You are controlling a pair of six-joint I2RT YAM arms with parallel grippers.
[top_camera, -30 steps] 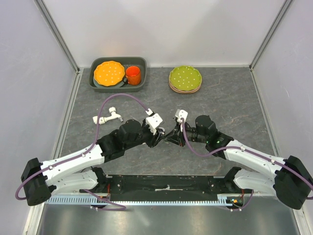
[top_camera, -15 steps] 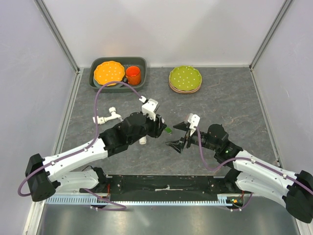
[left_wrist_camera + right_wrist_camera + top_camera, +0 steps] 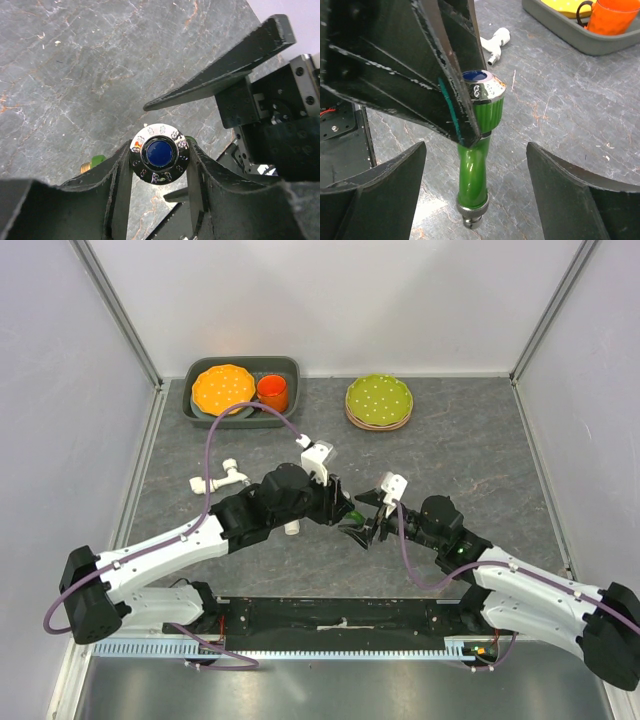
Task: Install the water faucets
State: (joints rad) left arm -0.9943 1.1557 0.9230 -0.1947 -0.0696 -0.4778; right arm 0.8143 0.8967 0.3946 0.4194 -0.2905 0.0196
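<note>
Our left hand (image 3: 343, 508) is shut tight on the green faucet (image 3: 479, 145), near the middle of the table (image 3: 480, 460). Our right hand (image 3: 365, 518) is wide open, one finger on each side of it, not touching. The white faucet (image 3: 220, 481) lies at ten o'clock from them.

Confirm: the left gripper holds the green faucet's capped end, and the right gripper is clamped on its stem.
Wrong on the right gripper: the right wrist view shows it open, fingers apart either side of the green faucet. The left gripper holds it.
</note>
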